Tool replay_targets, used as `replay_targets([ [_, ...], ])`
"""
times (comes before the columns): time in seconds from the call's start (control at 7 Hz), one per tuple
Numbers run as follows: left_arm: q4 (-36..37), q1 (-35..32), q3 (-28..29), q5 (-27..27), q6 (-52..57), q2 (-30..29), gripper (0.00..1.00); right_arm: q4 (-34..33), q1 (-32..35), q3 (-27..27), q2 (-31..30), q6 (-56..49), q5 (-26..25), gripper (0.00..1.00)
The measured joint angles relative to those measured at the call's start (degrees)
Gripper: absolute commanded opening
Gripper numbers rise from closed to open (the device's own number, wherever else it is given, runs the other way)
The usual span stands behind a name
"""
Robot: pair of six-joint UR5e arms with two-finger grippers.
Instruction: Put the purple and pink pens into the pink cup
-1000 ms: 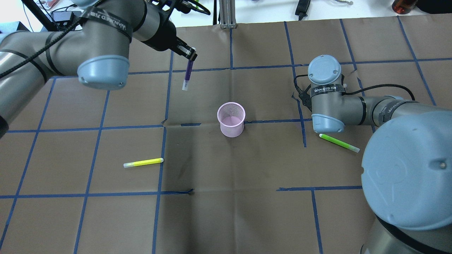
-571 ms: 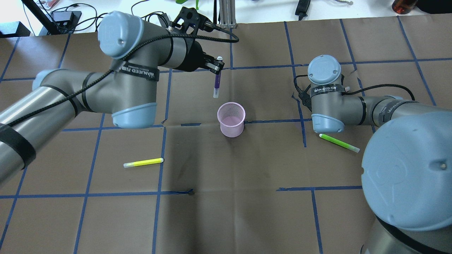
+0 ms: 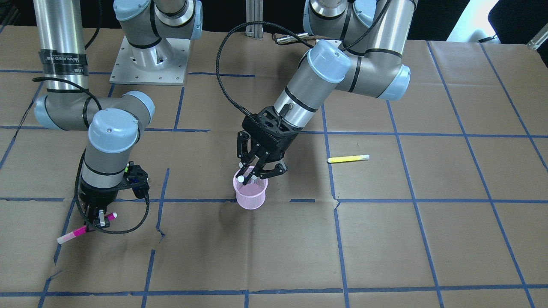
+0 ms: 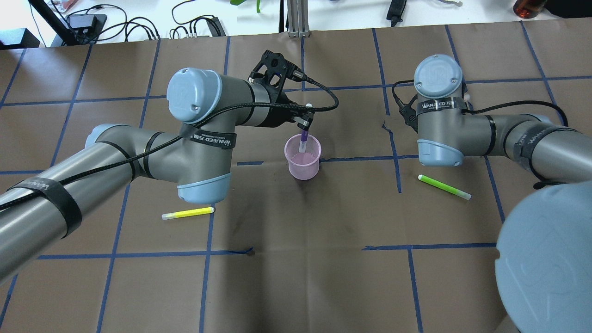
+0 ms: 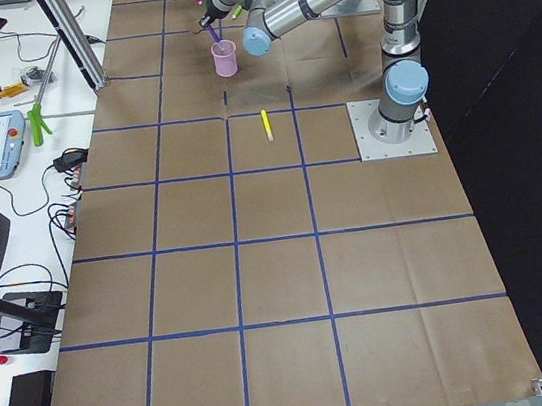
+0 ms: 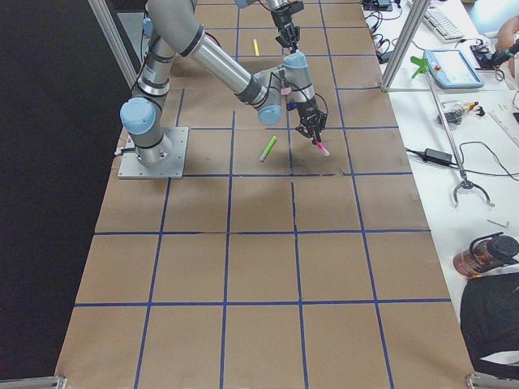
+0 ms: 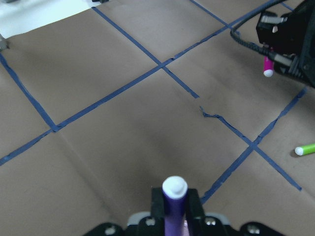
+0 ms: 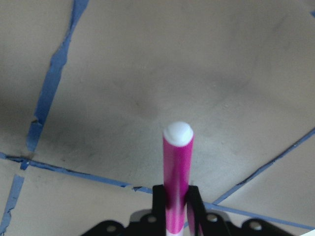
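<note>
The pink mesh cup (image 4: 302, 159) stands mid-table; it also shows in the front view (image 3: 251, 197). My left gripper (image 4: 305, 122) is shut on the purple pen (image 4: 303, 138) and holds it upright over the cup, with the pen's lower end inside the rim. The left wrist view shows the pen's white-tipped top (image 7: 173, 204) between the fingers. My right gripper (image 3: 96, 221) is shut on the pink pen (image 3: 79, 231) and holds it tilted just above the table, well to the cup's side. The right wrist view shows that pen (image 8: 177, 172). The overhead view hides the right gripper under its wrist.
A yellow highlighter (image 4: 188, 213) lies on the brown paper near the left arm's elbow. A green highlighter (image 4: 444, 187) lies by the right arm's wrist. Blue tape lines grid the table (image 4: 296, 277). Cables and gear lie beyond the far edge.
My left arm has swung right and toward the cup with the purple pen and lowered it until its tip is inside the rim. The right arm's wrist has shifted slightly.
</note>
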Motion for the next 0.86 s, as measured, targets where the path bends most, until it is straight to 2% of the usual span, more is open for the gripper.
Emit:
replay_targets([
  [0.29,0.2,-1.0,-0.9,0.6,0.1,-1.9,0.04,7.7,-1.5,-0.1,-7.7,0.6,4.1,0.0],
  [0.43,0.6,-1.3,-1.9,1.2,0.1,-2.4,0.09,13.0,-3.1,-0.2,-11.7,2.1,7.8,0.0],
  [0.57,1.0,-1.3,-2.6,1.5,0.2,-2.9,0.3,18.5,-4.3,-0.3,-15.5,6.1,11.5,0.0],
  [0.71,1.2,-1.4,-2.7,2.5,0.3,-3.5,0.78,23.2,-4.8,-0.4,-18.8,12.9,15.0,0.0],
  [0.86,1.3,-1.4,-2.6,4.0,0.4,-4.0,0.95,26.9,-5.0,-0.6,-21.1,20.7,17.9,0.0],
])
